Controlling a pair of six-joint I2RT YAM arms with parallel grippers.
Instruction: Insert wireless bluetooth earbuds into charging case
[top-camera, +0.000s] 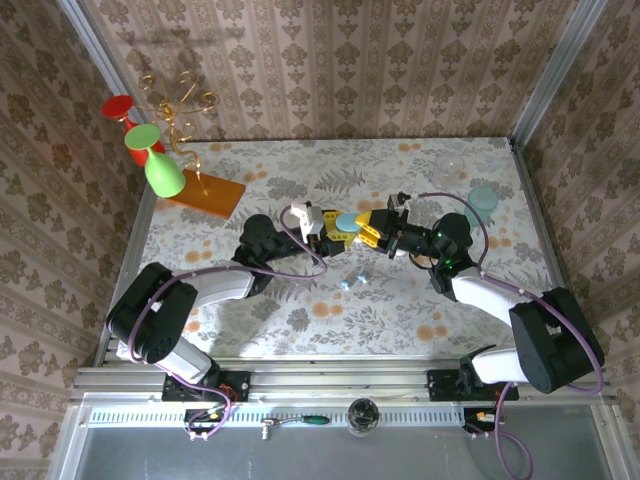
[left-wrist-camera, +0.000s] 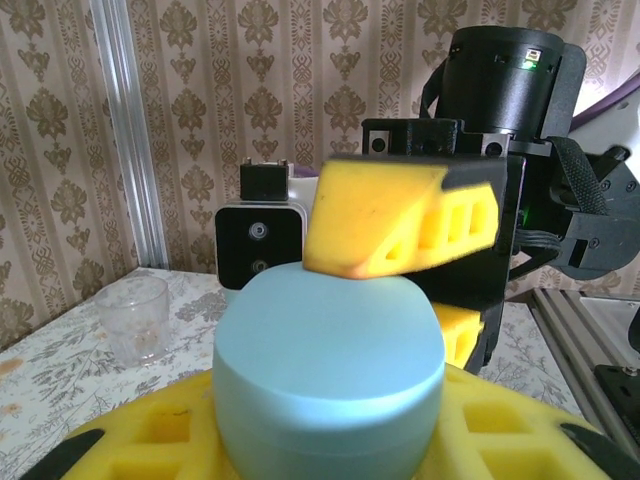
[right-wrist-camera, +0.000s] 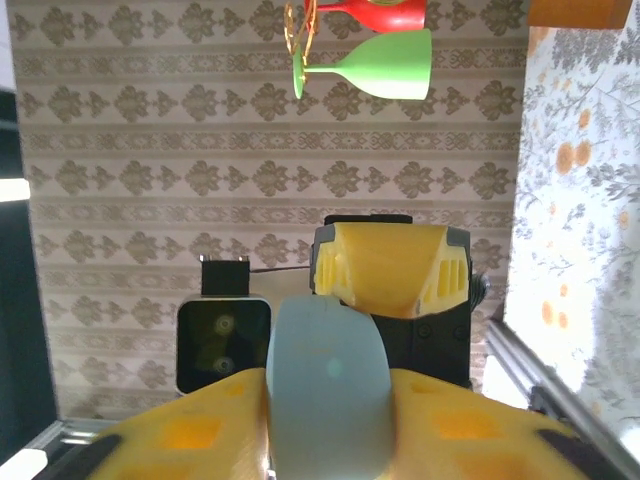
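- We see the two arms meeting above the middle of the table (top-camera: 400, 305), with a light-blue capsule (top-camera: 347, 222) held in the air between them.
- The left gripper (top-camera: 332, 228) is clenched on the light-blue capsule. In the left wrist view the capsule sits between its two yellow fingers (left-wrist-camera: 150, 435), which flank its round wall.
- The right gripper (top-camera: 365, 228) reaches in from the opposite side. One of its yellow fingers (left-wrist-camera: 385, 225) lies over the capsule's flat top and the other shows below, beside its wall.
- In the right wrist view the capsule stands edge-on between that gripper's pads (right-wrist-camera: 190, 430). We cannot tell whether they press on it or have let go.
- The earbuds (top-camera: 352, 282) lie on the table just beside each other, nearer the arm bases than the capsule and apart from both grippers.
- A teal cup stands on the table to the right, beyond the right arm.
- A clear cup (left-wrist-camera: 135, 318) stands upright on the cloth.
- At the far left corner, a green wine glass (top-camera: 160, 165) and a red wine glass (top-camera: 120, 108) hang on a wire stand with an orange base (top-camera: 205, 190).
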